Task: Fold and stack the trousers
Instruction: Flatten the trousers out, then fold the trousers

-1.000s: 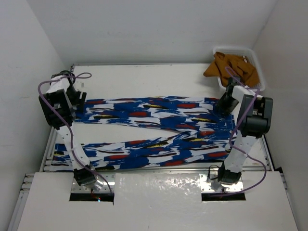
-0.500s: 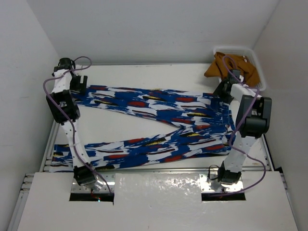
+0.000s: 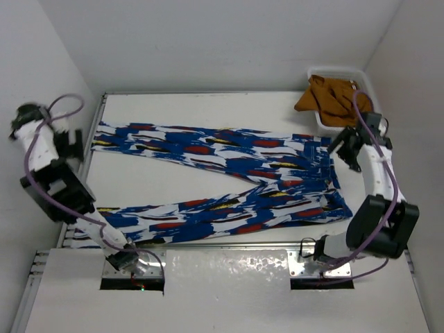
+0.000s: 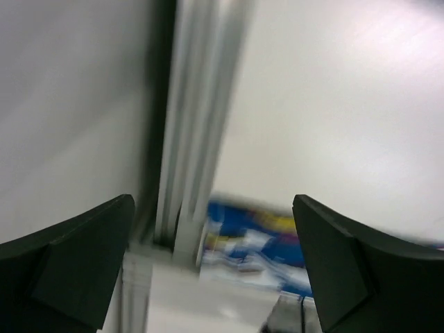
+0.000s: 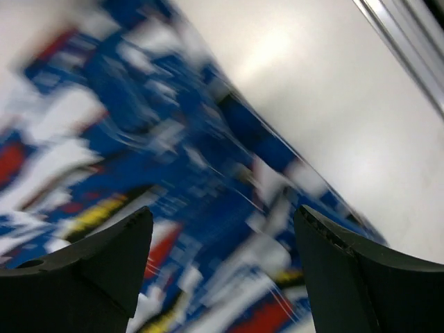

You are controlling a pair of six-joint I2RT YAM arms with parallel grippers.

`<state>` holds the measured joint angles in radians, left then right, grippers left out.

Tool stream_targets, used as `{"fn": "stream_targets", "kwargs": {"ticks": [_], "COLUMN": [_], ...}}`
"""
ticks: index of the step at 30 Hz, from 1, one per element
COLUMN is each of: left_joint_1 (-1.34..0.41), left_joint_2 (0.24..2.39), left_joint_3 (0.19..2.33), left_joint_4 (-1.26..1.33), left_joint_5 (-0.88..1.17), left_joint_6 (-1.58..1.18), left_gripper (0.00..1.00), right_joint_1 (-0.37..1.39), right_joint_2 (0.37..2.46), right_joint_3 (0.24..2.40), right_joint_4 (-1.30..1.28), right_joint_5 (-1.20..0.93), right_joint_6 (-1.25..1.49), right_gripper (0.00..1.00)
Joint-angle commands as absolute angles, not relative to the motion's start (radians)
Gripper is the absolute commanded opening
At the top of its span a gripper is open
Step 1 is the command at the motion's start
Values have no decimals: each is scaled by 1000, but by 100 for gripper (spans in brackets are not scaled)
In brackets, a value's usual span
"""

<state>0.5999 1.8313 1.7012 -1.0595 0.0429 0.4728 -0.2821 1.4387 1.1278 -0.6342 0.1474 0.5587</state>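
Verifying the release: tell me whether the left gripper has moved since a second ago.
Yes. The left gripper has swung left, off the trousers and out past the left edge of the table, toward the wall.

The left arm (image 3: 43, 146) and right arm (image 3: 378, 173) show white links, black joints, looping purple cables (image 3: 66, 102) and dark wedge-shaped fingers (image 4: 69, 257).

Patterned trousers (image 3: 229, 163) flat on white table (image 3: 208, 111)
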Motion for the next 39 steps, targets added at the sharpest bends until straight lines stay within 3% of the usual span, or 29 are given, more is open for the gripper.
{"fn": "stream_targets", "kwargs": {"ticks": [1, 7, 18, 24, 28, 31, 32, 33, 35, 39], "left_joint_1": [843, 1004, 1108, 1104, 1106, 1106, 1104, 1104, 1104, 1106], "left_joint_2": [1702, 1549, 1603, 1640, 1651, 1666, 1670, 1671, 1664, 1637], "left_joint_3": [1386, 1033, 822, 772, 730, 739, 748, 773, 802, 908], "left_joint_4": [-1163, -1056, -835, -810, -802, -830, -841, -860, -880, -936], "left_joint_5": [-23, -92, -178, -149, -138, -100, -68, -52, -5, 78], "left_joint_6": [586, 724, 781, 773, 785, 785, 788, 790, 790, 782], "left_gripper": [96, 95, 94, 87, 66, 34, 15, 5, 0, 0], "right_joint_1": [-397, -420, -433, -433, -433, -433, -433, -433, -433, -433], "right_joint_2": [1313, 1152, 1126, 1121, 1075, 1097, 1107, 1133, 1164, 1184], "right_joint_3": [973, 781, 655, 670, 620, 534, 499, 485, 477, 514], "right_joint_4": [-778, -795, -749, -831, -856, -777, -753, -729, -687, -690], "right_joint_5": [106, 153, 127, 176, 212, 152, 146, 143, 163, 172], "right_joint_6": [624, 643, 650, 678, 712, 758, 767, 765, 750, 742], "right_gripper": [79, 79, 81, 82, 82, 81, 80, 78, 70, 37]}}
